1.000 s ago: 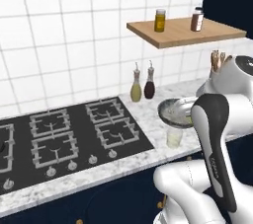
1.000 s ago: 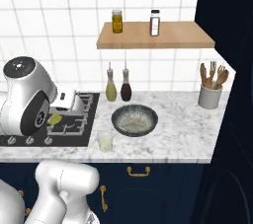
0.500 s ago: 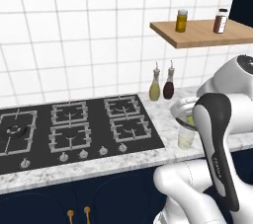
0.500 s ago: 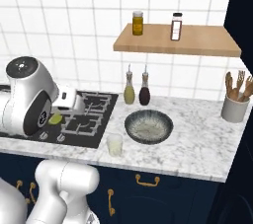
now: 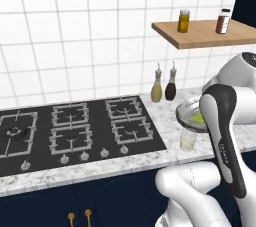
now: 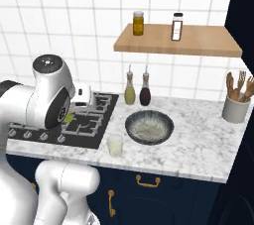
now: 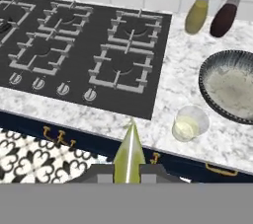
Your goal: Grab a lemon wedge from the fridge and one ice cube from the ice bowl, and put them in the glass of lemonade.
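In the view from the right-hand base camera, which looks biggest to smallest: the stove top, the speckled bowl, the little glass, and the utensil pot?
1. Stove top, though the arm hides part of it.
2. Ice bowl.
3. Utensil crock.
4. Glass of lemonade.
The crock looks clearly bigger than the glass, though the glass sits nearer the camera.

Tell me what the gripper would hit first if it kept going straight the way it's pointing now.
Judging by the hand view, the gripper, shut on a lemon wedge, points down at the front edge of the marble counter, just left of the glass of lemonade. It would probably meet the counter edge first; depth is uncertain.
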Tool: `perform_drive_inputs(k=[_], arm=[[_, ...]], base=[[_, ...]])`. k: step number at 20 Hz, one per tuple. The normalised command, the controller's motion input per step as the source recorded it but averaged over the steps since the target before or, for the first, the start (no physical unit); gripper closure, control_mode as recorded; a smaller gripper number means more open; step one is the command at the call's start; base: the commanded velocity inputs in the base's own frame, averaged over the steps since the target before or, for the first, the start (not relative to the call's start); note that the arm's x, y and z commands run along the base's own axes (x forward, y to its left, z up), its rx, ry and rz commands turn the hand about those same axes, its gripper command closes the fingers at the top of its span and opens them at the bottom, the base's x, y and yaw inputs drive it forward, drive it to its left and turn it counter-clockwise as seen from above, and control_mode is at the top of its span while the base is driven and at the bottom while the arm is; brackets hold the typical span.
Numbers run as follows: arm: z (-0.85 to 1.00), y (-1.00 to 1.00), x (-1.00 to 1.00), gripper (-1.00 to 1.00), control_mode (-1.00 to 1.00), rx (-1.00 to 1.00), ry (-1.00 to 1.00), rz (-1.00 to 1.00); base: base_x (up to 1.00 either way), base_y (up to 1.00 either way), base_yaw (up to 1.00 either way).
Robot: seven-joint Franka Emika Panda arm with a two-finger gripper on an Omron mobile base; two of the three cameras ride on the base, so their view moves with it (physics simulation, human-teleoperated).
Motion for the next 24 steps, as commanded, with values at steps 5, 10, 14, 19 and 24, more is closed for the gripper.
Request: perform_drive_inputs(k=[5, 10, 14, 19, 24], arm=[[-0.26, -0.46, -0.02, 1.0, -1.0, -0.36, 0.21, 0.34], [-0.19, -0.42, -0.02, 1.0, -1.0, -0.44, 0.18, 0.41], [-0.16, -0.29, -0.06, 1.0, -1.0, -0.48, 0.15, 0.4], [-0.23, -0.19, -0.02, 1.0, -1.0, -0.5, 0.21, 0.39], [-0.3, -0.01, 0.0, 1.0, -1.0, -0.5, 0.33, 0.38]], base=[[0.0, 0.0, 0.0], [0.0, 0.0, 0.0], [0.0, 0.0, 0.0], [0.0, 0.0, 0.0], [0.0, 0.0, 0.0]])
